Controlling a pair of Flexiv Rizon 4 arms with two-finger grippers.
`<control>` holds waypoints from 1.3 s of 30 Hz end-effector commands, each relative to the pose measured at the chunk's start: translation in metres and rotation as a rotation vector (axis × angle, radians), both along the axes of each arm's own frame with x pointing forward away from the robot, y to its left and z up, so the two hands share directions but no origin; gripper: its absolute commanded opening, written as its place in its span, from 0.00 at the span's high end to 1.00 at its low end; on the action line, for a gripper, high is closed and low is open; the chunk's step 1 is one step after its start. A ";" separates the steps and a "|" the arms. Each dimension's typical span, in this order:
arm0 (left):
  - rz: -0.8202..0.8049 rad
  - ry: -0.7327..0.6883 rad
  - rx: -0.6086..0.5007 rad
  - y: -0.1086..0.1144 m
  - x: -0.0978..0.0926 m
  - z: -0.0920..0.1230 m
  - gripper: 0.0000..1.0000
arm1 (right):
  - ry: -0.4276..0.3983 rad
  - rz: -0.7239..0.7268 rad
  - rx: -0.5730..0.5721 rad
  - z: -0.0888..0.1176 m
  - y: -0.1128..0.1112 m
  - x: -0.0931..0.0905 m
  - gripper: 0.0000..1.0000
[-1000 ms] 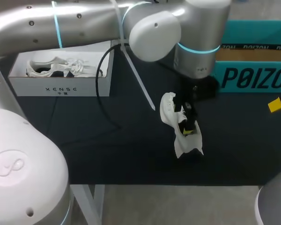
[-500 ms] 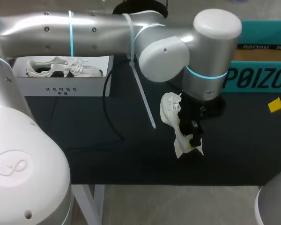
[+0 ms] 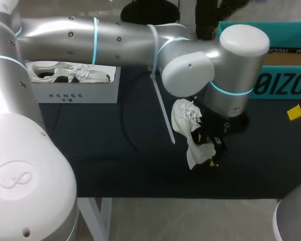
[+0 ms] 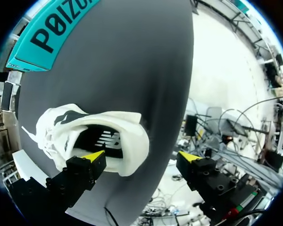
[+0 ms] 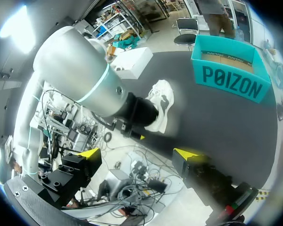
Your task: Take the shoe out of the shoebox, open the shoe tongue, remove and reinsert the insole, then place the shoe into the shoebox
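A white shoe (image 3: 189, 125) stands upright on the dark table (image 3: 105, 150), right of the middle. My left arm crosses over from the left, and its gripper (image 3: 212, 147) hangs at the shoe's heel end. In the left wrist view the shoe (image 4: 108, 129) shows its opening and a black insole (image 4: 104, 140). The left gripper (image 4: 140, 156) is open; the heel lies between its fingers, one yellow tip at the opening, the other well clear. My right gripper (image 5: 137, 153) is open and empty, high over the table's front edge. The white shoebox (image 3: 75, 88) stands at the back left.
Inside the white shoebox lies a second white shoe (image 3: 70, 73). A teal cardboard box (image 3: 283, 80) stands at the back right, with a yellow fingertip of my right gripper above the table before it. My left arm's large wrist joint (image 3: 190, 73) hangs over the table's middle.
My left arm has swung to the right and its gripper has slid toward the front along the shoe to its heel. The shoe has barely shifted. Both grippers stayed open.
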State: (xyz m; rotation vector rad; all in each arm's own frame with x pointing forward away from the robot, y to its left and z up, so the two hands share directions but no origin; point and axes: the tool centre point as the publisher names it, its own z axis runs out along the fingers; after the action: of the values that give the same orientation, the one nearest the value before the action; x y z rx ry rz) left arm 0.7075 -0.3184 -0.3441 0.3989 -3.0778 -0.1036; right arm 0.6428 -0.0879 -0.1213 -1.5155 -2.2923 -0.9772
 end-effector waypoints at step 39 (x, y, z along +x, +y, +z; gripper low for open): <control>0.036 -0.027 0.035 0.006 0.014 0.002 1.00 | -0.009 -0.009 0.001 -0.002 0.000 -0.007 0.00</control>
State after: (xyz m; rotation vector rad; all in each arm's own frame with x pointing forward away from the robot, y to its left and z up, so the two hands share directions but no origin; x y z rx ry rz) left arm 0.7229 -0.3208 -0.3531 0.4576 -3.0880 -0.1688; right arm 0.6426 -0.0880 -0.1218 -1.5156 -2.2918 -0.9786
